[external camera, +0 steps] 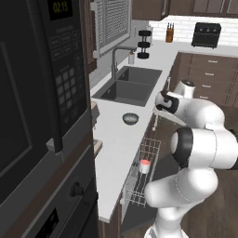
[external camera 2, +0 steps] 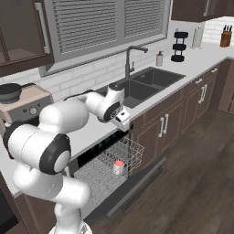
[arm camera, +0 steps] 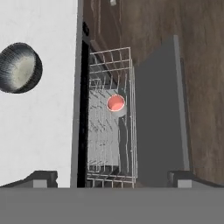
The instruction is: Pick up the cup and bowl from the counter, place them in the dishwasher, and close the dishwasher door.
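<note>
The grey bowl (external camera: 130,118) (arm camera: 17,68) sits on the light counter (external camera: 116,144) (arm camera: 43,122), between the sink and the dishwasher. The cup (external camera: 145,165) (external camera 2: 119,166) (arm camera: 116,103), red inside, stands upright in the white wire rack (arm camera: 109,135) (external camera 2: 103,176) of the open dishwasher. The dishwasher door (arm camera: 157,122) (external camera 2: 137,185) lies folded down. My gripper (arm camera: 111,177) (external camera: 156,118) (external camera 2: 124,121) hangs open and empty above the counter's front edge, high over the rack and apart from both the cup and the bowl.
A dark double sink (external camera: 130,86) with a tall faucet (external camera 2: 130,57) lies beyond the bowl. A black oven and microwave column (external camera: 42,116) stands close on the left. Dark cabinets (external camera 2: 183,109) line the counter front. Wood floor (external camera 2: 192,183) lies open beside the door.
</note>
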